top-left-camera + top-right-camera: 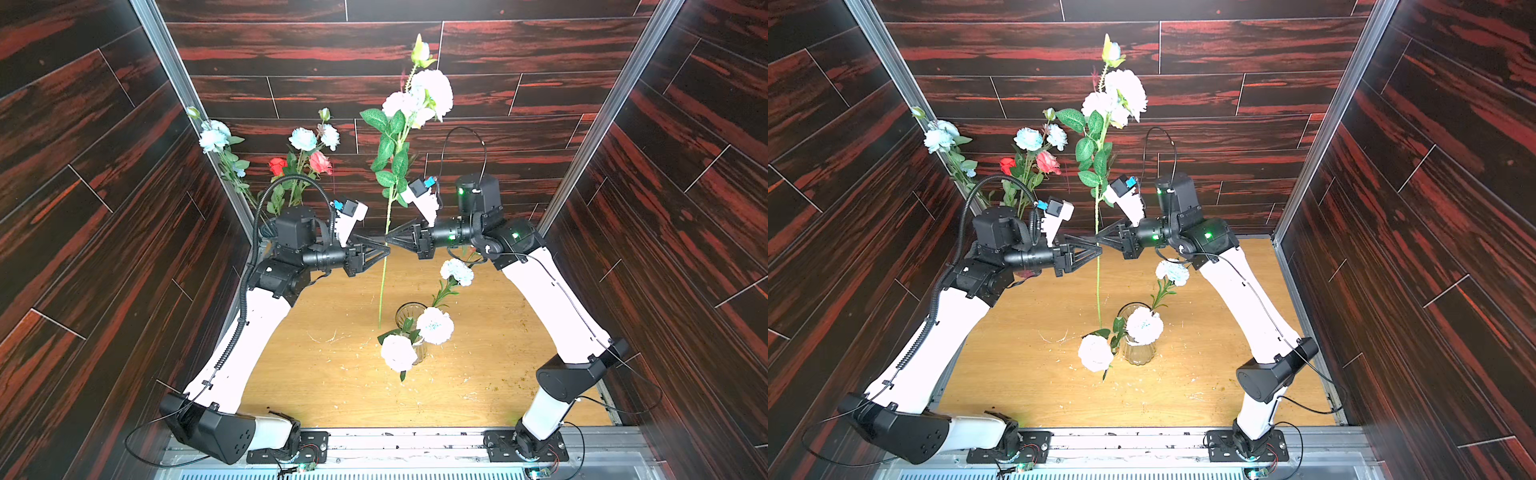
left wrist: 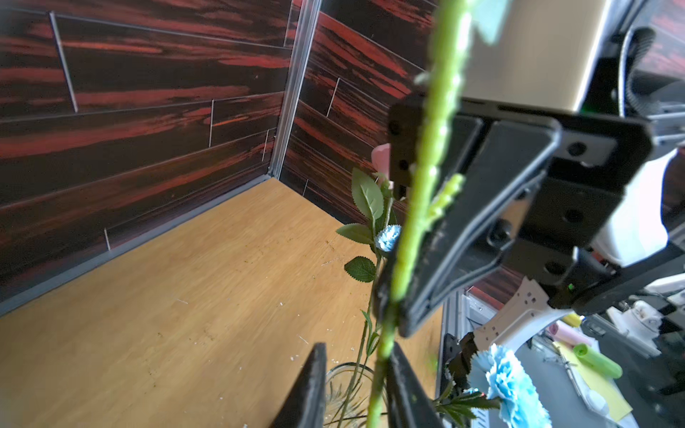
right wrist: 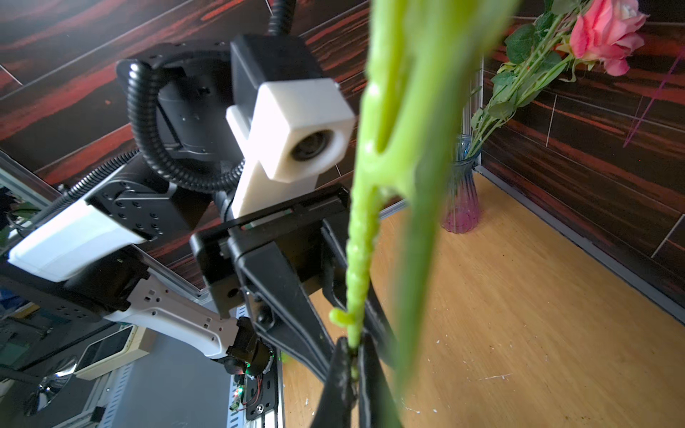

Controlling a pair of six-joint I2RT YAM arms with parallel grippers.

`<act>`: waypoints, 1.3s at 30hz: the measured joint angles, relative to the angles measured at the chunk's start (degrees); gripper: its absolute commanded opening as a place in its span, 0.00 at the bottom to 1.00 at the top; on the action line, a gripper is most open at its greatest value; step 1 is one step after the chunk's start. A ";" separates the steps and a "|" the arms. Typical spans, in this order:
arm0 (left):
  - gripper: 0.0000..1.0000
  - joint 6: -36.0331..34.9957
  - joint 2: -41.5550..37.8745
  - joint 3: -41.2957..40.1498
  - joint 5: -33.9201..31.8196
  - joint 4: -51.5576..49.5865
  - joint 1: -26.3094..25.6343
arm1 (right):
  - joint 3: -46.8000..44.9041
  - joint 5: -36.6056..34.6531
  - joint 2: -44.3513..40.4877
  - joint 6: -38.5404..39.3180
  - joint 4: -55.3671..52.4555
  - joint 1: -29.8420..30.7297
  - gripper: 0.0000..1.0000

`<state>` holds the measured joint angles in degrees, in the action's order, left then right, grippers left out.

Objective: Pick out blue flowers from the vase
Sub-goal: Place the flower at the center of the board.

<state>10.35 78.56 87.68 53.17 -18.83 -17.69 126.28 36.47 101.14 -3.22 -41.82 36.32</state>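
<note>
The right tool (image 1: 389, 237) pinches one blue stem (image 1: 384, 274) upright in mid-air. Its lower end hangs outside the vase (image 1: 405, 311), just beside it. The left tool (image 1: 385, 249) brackets the same stem close to the right one. Its jaws are narrow, but the left wrist view shows a gap on one side, so it has no grip yet. That stem is out, while blue blooms (image 1: 435, 325) remain in the vase. Other blue flowers (image 1: 303, 139) stand at the back with roses (image 1: 321, 162). I judge the task partway done.

Left claw (image 1: 388, 248) slightly parted; right claw (image 1: 386, 237) clamped; tips almost touching.
</note>
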 measured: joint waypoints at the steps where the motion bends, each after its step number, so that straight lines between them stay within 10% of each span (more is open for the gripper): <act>1: 0.14 0.59 0.00 -0.17 0.50 0.52 0.00 | -0.02 0.02 0.00 0.00 0.11 -0.07 0.00; 8: 0.00 4.85 -0.42 -3.48 3.26 6.40 0.04 | -1.75 0.33 -0.22 -0.66 1.55 -0.33 0.00; 13: 0.00 5.97 -0.87 -4.37 1.60 6.25 0.00 | -3.37 0.28 -0.39 -1.68 2.89 -0.37 0.27; 21: 0.00 4.68 -4.24 -4.55 -17.42 -5.16 0.07 | -12.81 -3.67 -7.85 -4.42 8.15 -0.17 0.73; 39: 0.00 5.40 -0.81 -18.71 -56.22 -22.43 0.66 | -38.01 -9.79 -43.25 -11.21 25.31 -0.17 0.84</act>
<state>15.75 77.76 68.97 -3.05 -41.25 -17.04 88.27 26.68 57.89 -14.44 -16.51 36.14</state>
